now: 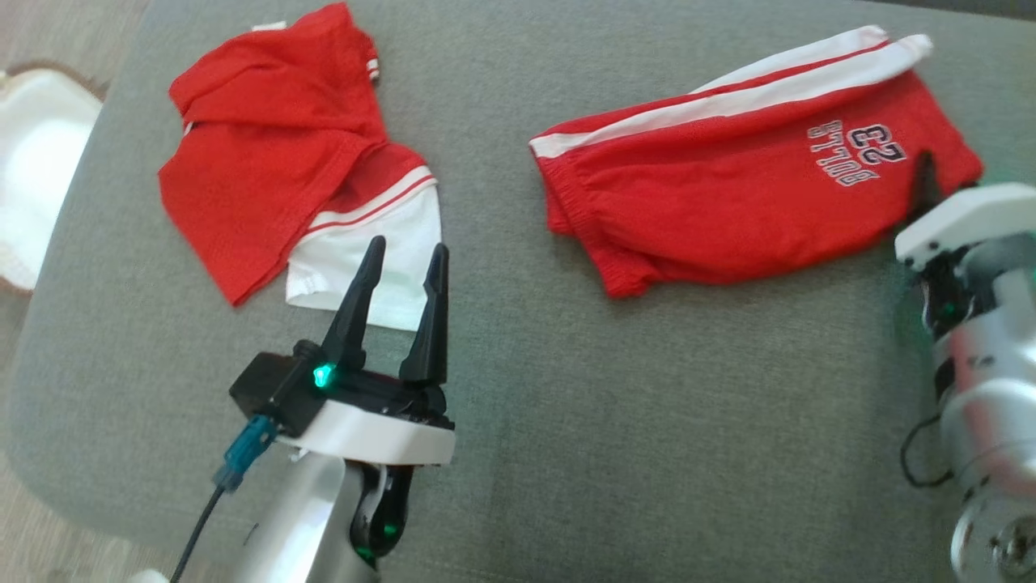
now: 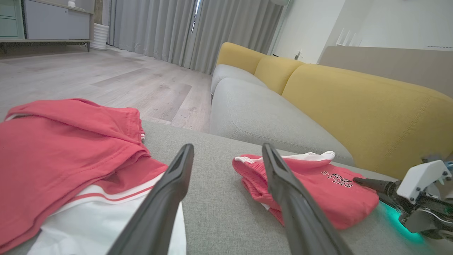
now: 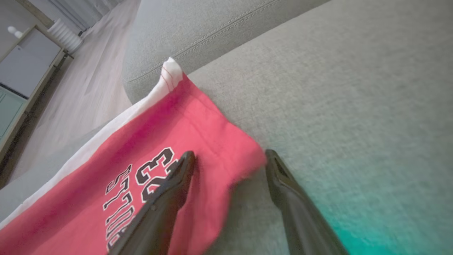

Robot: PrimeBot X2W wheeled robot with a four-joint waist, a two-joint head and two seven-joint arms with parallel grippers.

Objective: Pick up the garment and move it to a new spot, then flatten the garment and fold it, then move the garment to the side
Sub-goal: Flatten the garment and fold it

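Fingers (image 3: pixel 166 202) of right gripper (image 3: pixel 230 155) spread apart, straddling hem corner of red mesh shorts with white side stripes (image 1: pixel 728 202), lying flat on grey fabric cushion (image 1: pixel 566 445). Left gripper (image 1: pixel 408 246) likewise splayed, empty, near crumpled red-and-white shirt (image 1: pixel 267 162).

Red shorts (image 1: pixel 728 202) lying flat at the far right of the grey cushion (image 1: pixel 607 421).

They lie crosswise, tilted, with the gathered waistband (image 1: pixel 566 202) toward the cushion's middle and the leg hems toward its right edge. Two white stripes (image 1: pixel 769 81) run along the side nearest the far edge. A black-and-white print (image 1: pixel 858 152) reading "BULLS 23" faces up near the hem. The cloth looks doubled over, one leg on the other, though the layers are hard to tell apart. Mild wrinkles show near the waistband.
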